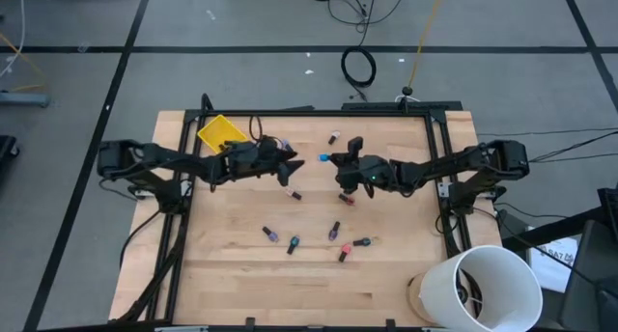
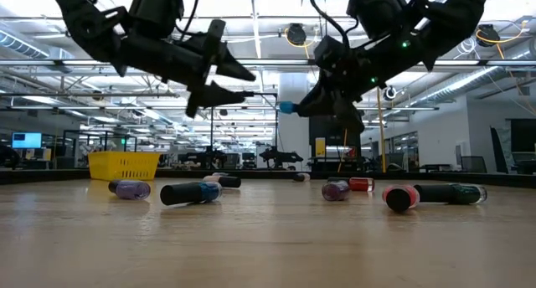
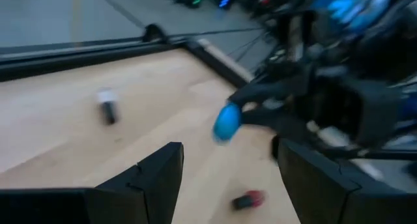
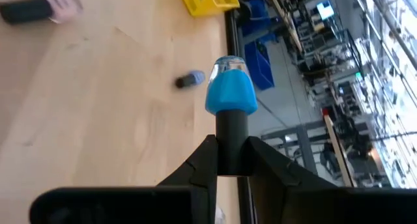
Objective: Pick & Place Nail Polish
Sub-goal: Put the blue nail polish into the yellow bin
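Pinching a blue nail polish bottle (image 4: 230, 92) by its dark cap, the right gripper (image 1: 335, 159) hangs above the middle of the wooden table (image 1: 232, 274) — the bottle points toward the left gripper (image 1: 295, 164). That left gripper hovers just beside it, fingers spread and empty. The other nail polish bottles (image 1: 314, 240) lie scattered on their sides on the wood, most toward the near edge. A yellow bin (image 1: 220, 132) sits at the far left corner — apart from both arms.
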